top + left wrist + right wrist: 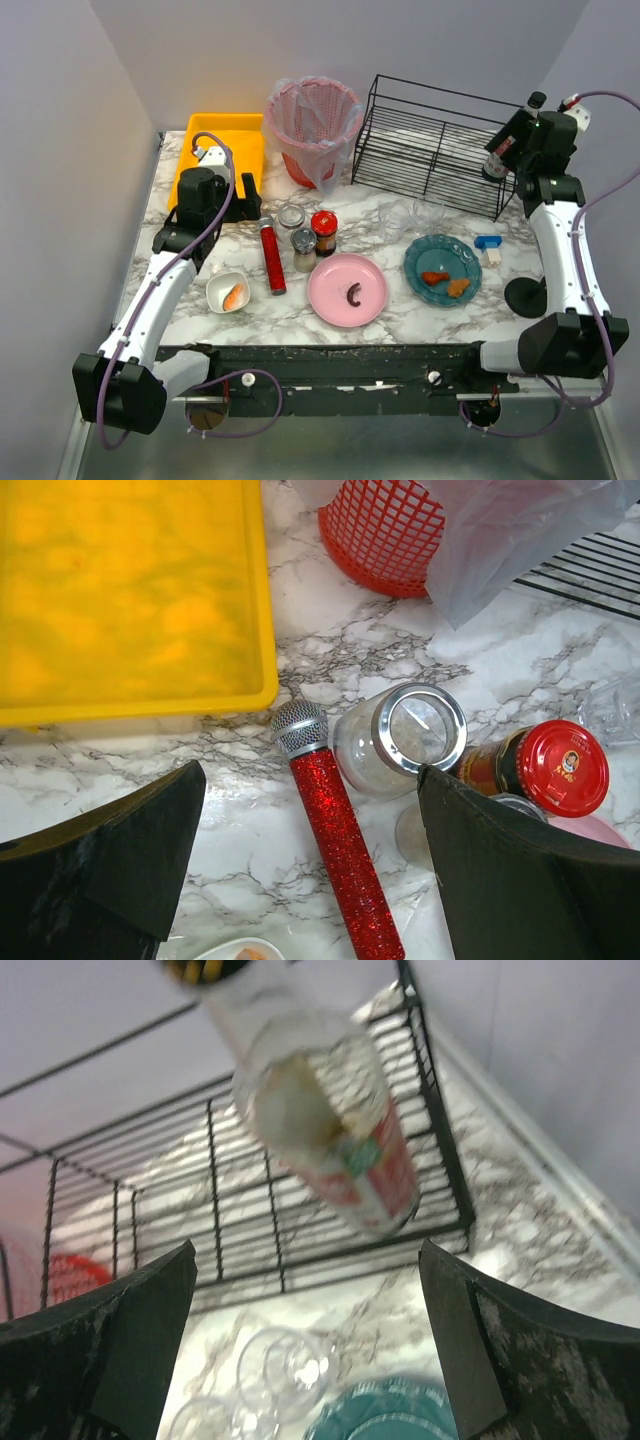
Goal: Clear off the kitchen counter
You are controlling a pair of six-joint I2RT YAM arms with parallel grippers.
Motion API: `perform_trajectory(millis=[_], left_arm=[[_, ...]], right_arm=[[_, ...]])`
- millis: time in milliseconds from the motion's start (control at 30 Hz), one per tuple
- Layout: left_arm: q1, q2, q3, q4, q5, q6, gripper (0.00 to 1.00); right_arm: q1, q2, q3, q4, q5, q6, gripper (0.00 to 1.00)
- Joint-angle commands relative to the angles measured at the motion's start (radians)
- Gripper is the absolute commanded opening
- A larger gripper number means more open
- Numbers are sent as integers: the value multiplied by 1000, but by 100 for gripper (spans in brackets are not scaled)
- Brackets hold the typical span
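Note:
The marble kitchen counter (pixel 400 322) carries a red glitter microphone (pixel 272 257), a clear jar (pixel 291 216), a red-lidded jar (pixel 324 232), a shaker (pixel 304 250), a pink plate (pixel 330 297), a teal plate (pixel 425 255), a white bowl (pixel 215 290) and two glasses (pixel 395 218). My left gripper (pixel 245 195) hangs open above the microphone (pixel 340 830) head and the clear jar (pixel 400 738), holding nothing. My right gripper (pixel 500 150) is open at the wire rack's (pixel 430 150) right end. A labelled bottle (pixel 335 1130) stands ahead of its jaws (pixel 305 1250), apart from both fingers.
A yellow tray (pixel 225 150) sits at the back left, beside a red basket (pixel 313 125) lined with a plastic bag. A small blue and white item (pixel 489 243) and a black disc (pixel 525 295) lie at the right. Walls close in on three sides.

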Motion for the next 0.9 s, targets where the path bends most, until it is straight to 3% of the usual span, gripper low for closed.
perform_trajectory(millis=[0, 167, 300, 433, 600, 867], left_arm=[[9, -10, -1, -2, 3, -3, 99], [15, -10, 2, -3, 6, -3, 99], [20, -7, 2, -2, 9, -5, 99], [21, -6, 2, -3, 9, -6, 99], [23, -1, 0, -8, 13, -9, 99], [23, 6, 2, -9, 6, -6, 99]], right_arm=[[83, -108, -87, -67, -4, 46, 100], [270, -242, -236, -74, -5, 95, 100], [471, -254, -318, -46, -17, 141, 100], [612, -166, -345, 56, -77, 120, 100], [755, 14, -248, 113, -112, 46, 100], [815, 241, -69, 103, -155, 43, 100]])
